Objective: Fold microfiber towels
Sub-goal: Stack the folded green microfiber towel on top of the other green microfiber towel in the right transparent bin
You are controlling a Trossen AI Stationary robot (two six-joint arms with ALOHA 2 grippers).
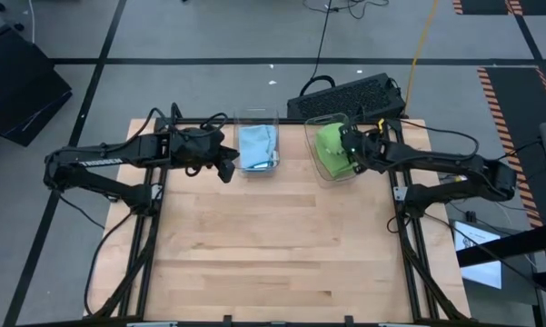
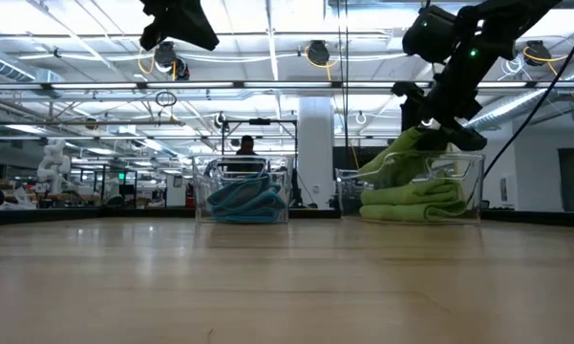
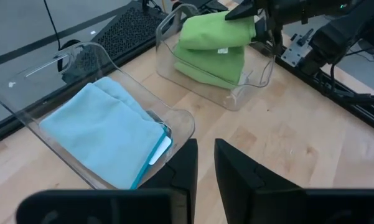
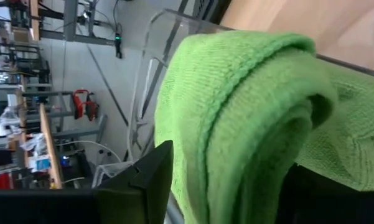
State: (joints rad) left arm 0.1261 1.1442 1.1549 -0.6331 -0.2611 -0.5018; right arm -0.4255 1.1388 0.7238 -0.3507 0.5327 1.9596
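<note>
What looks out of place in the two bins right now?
The top green towel sits bunched and humped above the rim of the right clear bin, partly draped over the wall by the right hand, not flat like the folded ones beneath. The blue towels lie neatly in their bin.

Folded light blue towels [image 1: 257, 143] fill one clear bin — lime green towels [image 1: 330, 143] heap the neighbouring bin.

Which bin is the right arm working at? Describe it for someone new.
At the wooden table's far edge stand two clear bins. It is the right one, under the right gripper. It holds lime green towels; its neighbour holds light blue ones.
</note>
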